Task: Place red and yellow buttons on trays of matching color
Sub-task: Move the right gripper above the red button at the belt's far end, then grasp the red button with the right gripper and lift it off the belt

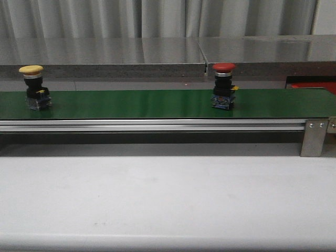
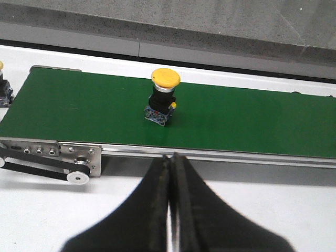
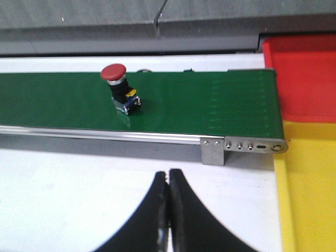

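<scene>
A yellow-capped button stands upright on the green belt at the far left; it also shows in the left wrist view as the yellow button. A red-capped button stands on the belt right of middle, seen too as the red button. The red tray and the yellow tray lie side by side past the belt's end. A sliver of the red tray shows at the far right. My left gripper and right gripper are shut and empty, over the white table short of the belt.
The belt's aluminium rail and end bracket run along its near side. A drive pulley with a black belt sits at the conveyor's left end. Another button peeks in at the frame's edge. A grey ledge lies behind.
</scene>
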